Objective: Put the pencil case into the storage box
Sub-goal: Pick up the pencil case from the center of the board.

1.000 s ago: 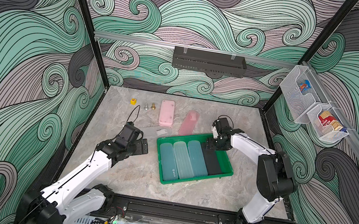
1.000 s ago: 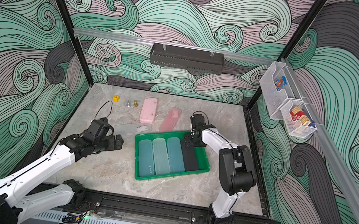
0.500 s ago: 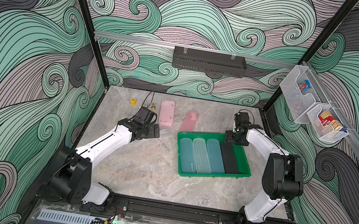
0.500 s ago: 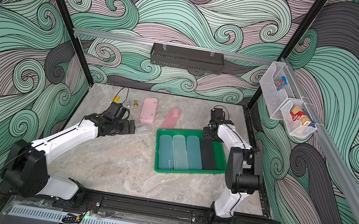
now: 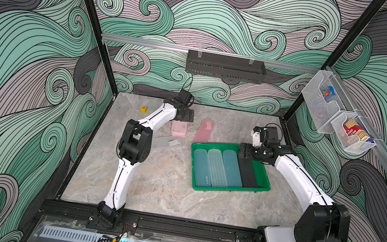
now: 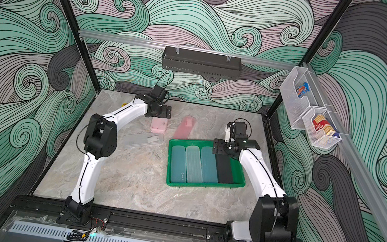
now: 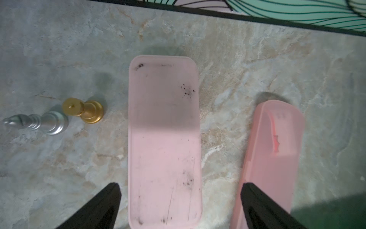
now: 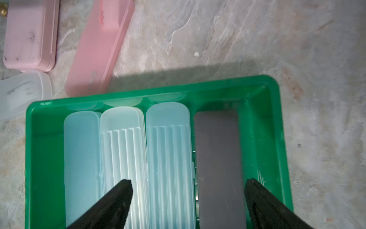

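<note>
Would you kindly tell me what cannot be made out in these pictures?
Wide pale pink plastic pencil case: far half hidden beneath the left gripper in both top views.
Gold chess piece and silver chess piece: hidden behind the left arm in both top views.
Clear plastic case: one end behind that arm's elbow, same views.

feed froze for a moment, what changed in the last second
The left gripper swung away from its base, now open over the pale pink case. The storage box slid rightward with the right gripper, which then opened. The four cases inside it moved along, and the darker pink case stayed put.
</note>
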You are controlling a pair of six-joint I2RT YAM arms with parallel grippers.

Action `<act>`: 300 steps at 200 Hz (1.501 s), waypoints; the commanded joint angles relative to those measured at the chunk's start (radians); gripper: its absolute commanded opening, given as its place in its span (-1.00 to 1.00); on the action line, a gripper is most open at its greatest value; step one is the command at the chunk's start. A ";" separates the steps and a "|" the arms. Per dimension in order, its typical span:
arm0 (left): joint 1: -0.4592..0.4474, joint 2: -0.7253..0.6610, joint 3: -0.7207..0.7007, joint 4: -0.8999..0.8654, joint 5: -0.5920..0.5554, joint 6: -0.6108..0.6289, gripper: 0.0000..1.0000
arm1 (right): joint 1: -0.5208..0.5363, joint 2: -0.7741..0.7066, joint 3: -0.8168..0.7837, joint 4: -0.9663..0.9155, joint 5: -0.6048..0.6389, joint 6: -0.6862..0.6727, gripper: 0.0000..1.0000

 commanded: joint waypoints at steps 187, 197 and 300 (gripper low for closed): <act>-0.018 0.206 0.068 -0.091 -0.013 0.069 0.97 | 0.080 -0.023 -0.087 0.051 -0.036 0.031 0.84; -0.017 0.209 0.067 -0.100 -0.009 0.065 0.97 | 0.081 -0.028 -0.088 0.052 -0.032 0.031 0.84; -0.018 0.118 0.062 -0.169 0.035 0.037 0.67 | 0.083 -0.086 -0.123 0.051 -0.017 0.045 0.84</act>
